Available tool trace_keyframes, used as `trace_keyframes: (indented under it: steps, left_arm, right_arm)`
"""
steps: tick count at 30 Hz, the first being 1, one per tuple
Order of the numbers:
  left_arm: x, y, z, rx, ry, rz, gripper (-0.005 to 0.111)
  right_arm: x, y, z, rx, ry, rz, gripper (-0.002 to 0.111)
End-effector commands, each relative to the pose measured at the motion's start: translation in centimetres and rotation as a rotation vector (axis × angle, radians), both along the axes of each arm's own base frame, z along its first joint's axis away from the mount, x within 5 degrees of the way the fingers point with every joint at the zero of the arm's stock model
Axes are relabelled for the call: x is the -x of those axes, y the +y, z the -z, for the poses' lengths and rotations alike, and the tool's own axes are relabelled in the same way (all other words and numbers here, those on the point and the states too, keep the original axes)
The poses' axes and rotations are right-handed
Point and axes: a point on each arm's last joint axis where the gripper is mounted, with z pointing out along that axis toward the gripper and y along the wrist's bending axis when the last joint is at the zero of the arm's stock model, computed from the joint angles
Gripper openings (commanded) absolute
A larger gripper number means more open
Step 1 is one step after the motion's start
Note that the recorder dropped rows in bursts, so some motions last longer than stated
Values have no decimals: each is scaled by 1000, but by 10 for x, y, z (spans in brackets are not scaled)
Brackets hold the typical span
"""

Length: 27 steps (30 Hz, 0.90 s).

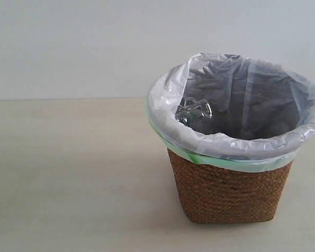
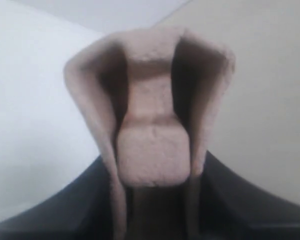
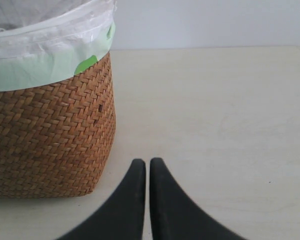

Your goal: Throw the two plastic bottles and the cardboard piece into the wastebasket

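Observation:
The wicker wastebasket (image 1: 228, 191) with its white bag stands right of centre in the exterior view. The base of one clear plastic bottle (image 1: 193, 110) shows inside it, against the near-left wall; caps and labels are hidden, and no second bottle is seen. In the left wrist view the grey-brown cardboard piece (image 2: 150, 100) fills the picture, with my left gripper (image 2: 152, 162) shut on its near end. My right gripper (image 3: 147, 162) is shut and empty, well above the table just beside the wastebasket (image 3: 50, 140). Neither gripper shows in the exterior view.
The light wooden table (image 1: 68, 173) stretches to the left of the basket, with a plain pale wall behind it. Bare tabletop (image 3: 215, 110) also lies beyond the right gripper.

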Motion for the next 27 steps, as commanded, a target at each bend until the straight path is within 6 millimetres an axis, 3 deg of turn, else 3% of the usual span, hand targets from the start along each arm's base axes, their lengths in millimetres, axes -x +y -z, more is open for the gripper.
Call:
trace_keyframes:
  steps: [1, 6, 7, 9, 10, 11, 12, 13, 14, 15, 17, 18, 21, 22, 23, 24, 27]
  left_arm:
    - [21, 26, -28, -51, -120, -153, 4]
    - [10, 0, 2, 328, -43, -84, 9]
    - [0, -25, 19, 607, 10, 1, 25]
    - [-6, -67, 24, 926, 77, 185, 58]
    - [-6, -87, 20, 1033, 105, 314, 70]
    - [4, -137, -2, 1356, 155, 594, 81]
    - [12, -162, -21, 1456, 146, 855, 78]
    - [20, -190, -56, 1593, 19, 1089, 69]
    - [21, -197, -69, 1578, -39, 1112, 66]
    - [22, -204, -82, 1447, -82, 1150, 66]
    - [22, -200, -77, 1296, 2, 1077, 71]
    - [16, -190, -60, 1102, 69, 976, 74]
    - [3, -164, -18, 842, 153, 682, 75]
    - [-3, -153, 4, 768, 178, 588, 75]
    - [-6, -147, 16, 749, 206, 562, 75]
    - [-10, -144, 41, 709, 286, 556, 75]
    - [-15, -151, 99, 619, 458, 672, 75]
  right_arm:
    - [0, -1, -1, 10, -14, 6, 0]
    - [0, -1, -1, 10, -14, 6, 0]
    - [0, -1, -1, 10, -14, 6, 0]
    - [0, -1, -1, 10, -14, 6, 0]
    - [0, -1, -1, 10, -14, 6, 0]
    - [0, -1, -1, 10, -14, 6, 0]
    - [0, -1, -1, 10, -14, 6, 0]
    - [0, -1, -1, 10, -14, 6, 0]
    - [0, -1, -1, 10, -14, 6, 0]
    - [0, -1, -1, 10, -14, 6, 0]
    - [0, -1, -1, 10, -14, 6, 0]
    - [0, -1, -1, 10, -14, 6, 0]
    - [0, -1, -1, 10, -14, 6, 0]
    - [0, -1, -1, 10, -14, 6, 0]
    - [0, -1, -1, 10, -14, 6, 0]
    - [0, -1, -1, 10, -14, 6, 0]
    - [0, -1, -1, 10, -14, 6, 0]
